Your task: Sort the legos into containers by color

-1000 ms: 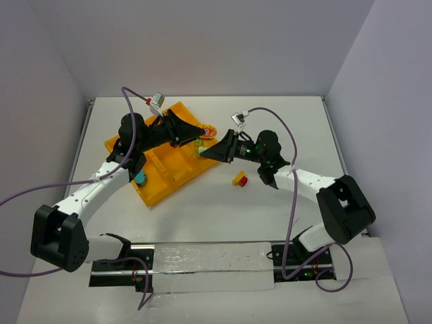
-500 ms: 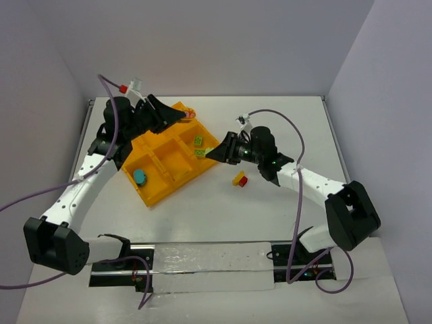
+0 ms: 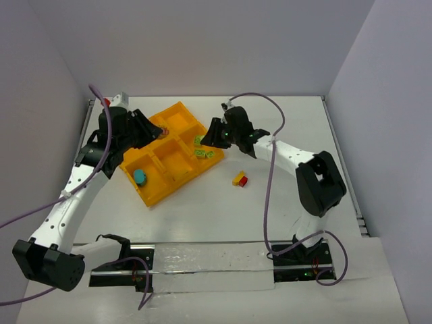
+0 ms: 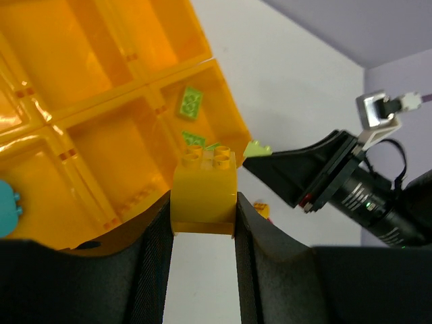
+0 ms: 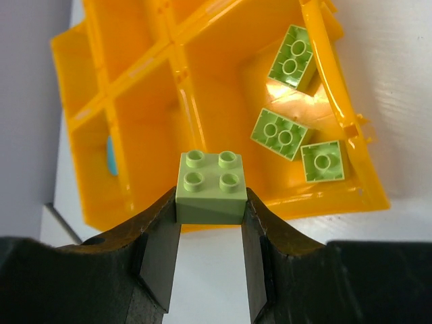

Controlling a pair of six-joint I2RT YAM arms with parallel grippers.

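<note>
— What sits on the white surface (image 3: pixel 202 216)?
— An orange-yellow tray (image 3: pixel 154 196), set askew.
— Anything else?
— A yellow-and-red lego clump (image 3: pixel 239 179), near the tray's right corner, apart from it, on the arm-base side.

Here we have two white-shelled arms with chunky black joints, the left arm (image 3: pixel 67 196) and the right arm (image 3: pixel 287 152). A purple cable (image 3: pixel 267 202) loops off each, and we see the left pincer (image 4: pixel 202 217) and right pincer (image 5: pixel 210 206) in matte black.

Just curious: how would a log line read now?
left gripper: shut on yellow brick | right gripper: shut on green brick | tray: three green bricks
</note>
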